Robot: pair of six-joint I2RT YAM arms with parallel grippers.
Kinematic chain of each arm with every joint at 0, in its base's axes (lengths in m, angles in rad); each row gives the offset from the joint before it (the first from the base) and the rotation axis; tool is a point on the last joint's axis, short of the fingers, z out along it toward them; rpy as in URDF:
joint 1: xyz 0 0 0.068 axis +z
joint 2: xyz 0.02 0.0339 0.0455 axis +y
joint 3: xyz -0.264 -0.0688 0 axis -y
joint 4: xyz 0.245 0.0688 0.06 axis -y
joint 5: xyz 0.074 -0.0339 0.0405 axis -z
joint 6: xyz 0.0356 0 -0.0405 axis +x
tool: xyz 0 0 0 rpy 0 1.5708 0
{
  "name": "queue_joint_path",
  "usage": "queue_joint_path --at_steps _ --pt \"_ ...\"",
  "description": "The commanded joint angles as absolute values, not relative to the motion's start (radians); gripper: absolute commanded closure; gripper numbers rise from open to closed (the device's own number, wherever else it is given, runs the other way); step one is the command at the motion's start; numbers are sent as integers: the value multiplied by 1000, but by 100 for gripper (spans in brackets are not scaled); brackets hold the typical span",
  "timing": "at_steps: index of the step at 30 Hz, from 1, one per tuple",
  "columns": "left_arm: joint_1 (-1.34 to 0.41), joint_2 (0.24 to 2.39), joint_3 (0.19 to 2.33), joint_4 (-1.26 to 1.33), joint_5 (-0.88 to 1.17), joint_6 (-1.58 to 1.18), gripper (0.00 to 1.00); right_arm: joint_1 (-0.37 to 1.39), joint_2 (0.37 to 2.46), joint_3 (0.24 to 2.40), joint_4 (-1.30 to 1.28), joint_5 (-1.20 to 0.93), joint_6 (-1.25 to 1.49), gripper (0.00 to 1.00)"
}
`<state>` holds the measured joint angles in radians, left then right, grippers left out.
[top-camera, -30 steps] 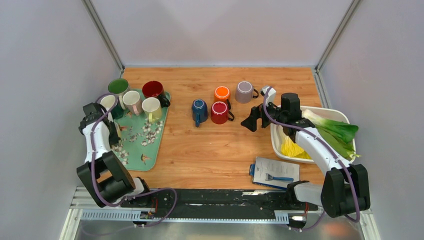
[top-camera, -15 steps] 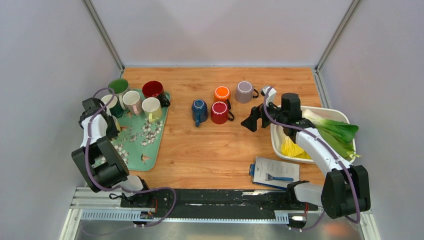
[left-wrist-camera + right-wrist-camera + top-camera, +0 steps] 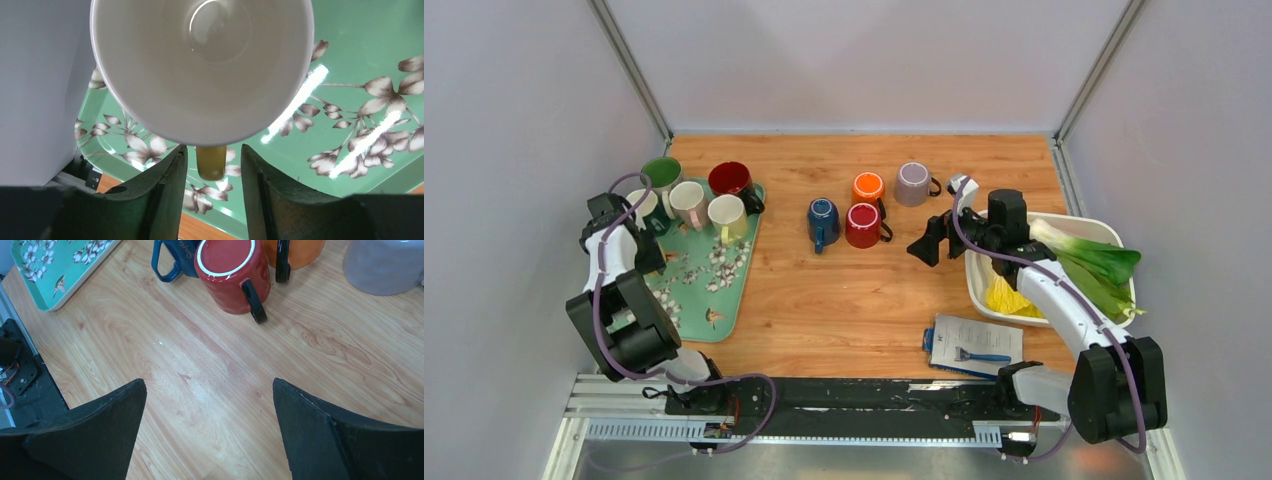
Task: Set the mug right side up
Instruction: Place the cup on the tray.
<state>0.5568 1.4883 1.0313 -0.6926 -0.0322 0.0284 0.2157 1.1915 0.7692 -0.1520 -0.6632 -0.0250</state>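
Surroundings: grey walls are set around a wooden worktop (image 3: pixel 844 290).
Tray: a green flowered tray (image 3: pixel 732 290) is laid at the far left, with five mugs crowded at its far end.
Task mug: the cream mug (image 3: pixel 200 60) is stood upright at the tray's left edge, mouth up, with its glossy inside seen from the left wrist view. Its handle is pointed toward the left tool.
Left tool (image 3: pixel 212 150): released. Its two fingers are held on either side of the handle, a thin gap is left on each side, and nothing is gripped.
Other tray mugs: a green mug (image 3: pixel 661 172), a pink mug (image 3: pixel 688 200), a dark red mug (image 3: pixel 729 178) and a yellow mug (image 3: pixel 726 213) are packed beside it.
Centre group: a blue mug (image 3: pixel 822 218), a red mug (image 3: pixel 227 277), an orange mug (image 3: pixel 868 187) and a grey mug (image 3: pixel 912 183) are gathered mid-worktop. The red one is turned bottom up.
Right tool (image 3: pixel 209 382): spread wide above bare wood, just right of that group, with nothing between its fingers.
Tub: a white tub (image 3: pixel 1074 217) is placed at the right, and leafy greens (image 3: pixel 1089 262) are held in it.
Paper: a printed sheet (image 3: pixel 979 335) is laid near the front edge.
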Motion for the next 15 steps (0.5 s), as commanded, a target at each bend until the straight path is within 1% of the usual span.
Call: queue_joint_path --at_steps 1,5,10,13,14,15 --pt "561 1417 1088 -741 -29 35 48 221 1179 771 -115 -670 -32 0" --pt "561 1372 1140 -832 -31 31 47 222 1194 784 -120 -672 -58 0" --pt "558 1288 1252 -965 37 22 45 223 1262 871 -187 -711 -262 0" --pt "551 1244 1305 -979 165 71 44 225 1320 909 -204 -694 -370 1" --pt "546 1230 1316 -960 266 90 44 226 1340 920 -207 -693 -404 2" --pt "543 1193 1315 -943 317 132 43 226 1358 929 -209 -700 -433 3"
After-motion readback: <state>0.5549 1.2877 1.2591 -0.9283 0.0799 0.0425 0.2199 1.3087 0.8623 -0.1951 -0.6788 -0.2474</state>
